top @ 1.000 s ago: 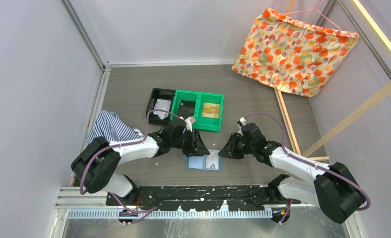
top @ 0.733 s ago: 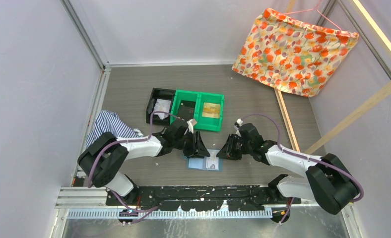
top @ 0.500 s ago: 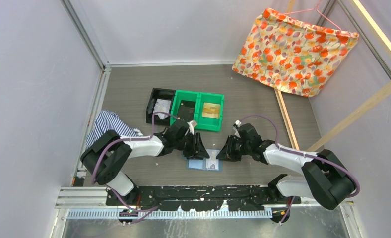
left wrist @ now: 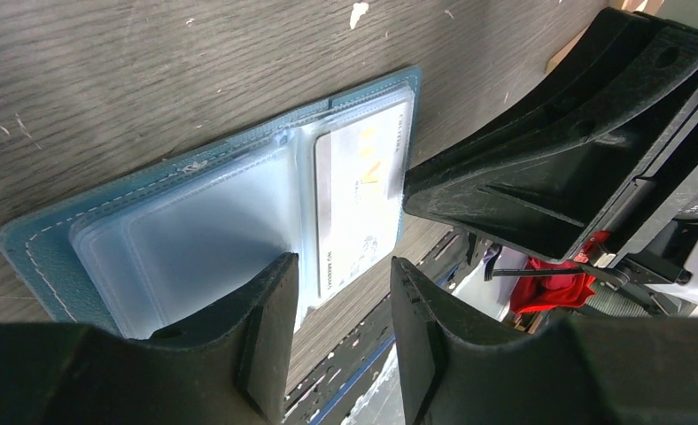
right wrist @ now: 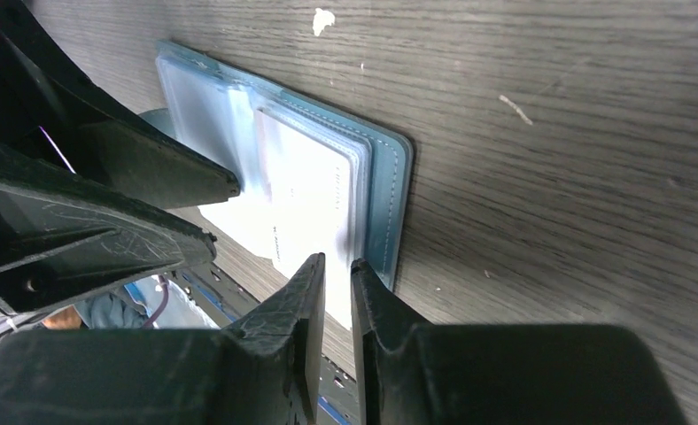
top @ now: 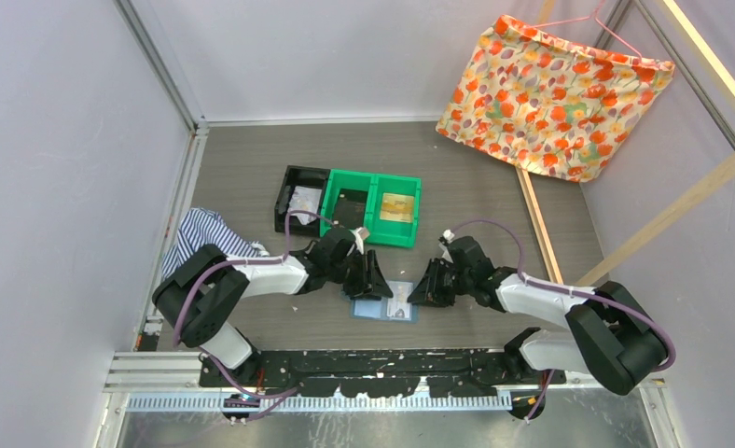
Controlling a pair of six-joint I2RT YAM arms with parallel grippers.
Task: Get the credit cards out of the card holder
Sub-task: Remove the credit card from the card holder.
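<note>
Working the extraction step: the card holder (top: 385, 302) lies open and flat on the table (top: 457, 168) between both grippers, with a whitish card (left wrist: 359, 199) seated in its right-hand clear sleeve. No dark card can be made out. The left gripper (left wrist: 338, 292) sits low over the middle fold, fingers spread; contact unclear. The right gripper (right wrist: 335, 266) is at the holder's outer right edge, fingers drawn nearly together with 1 thin slit between; cannot tell whether the card's edge is in it. Judgement: 0 cards out yet. The next move calls for the left to pin the holder while the right nips the card edge and slides it outward, flat.
</note>
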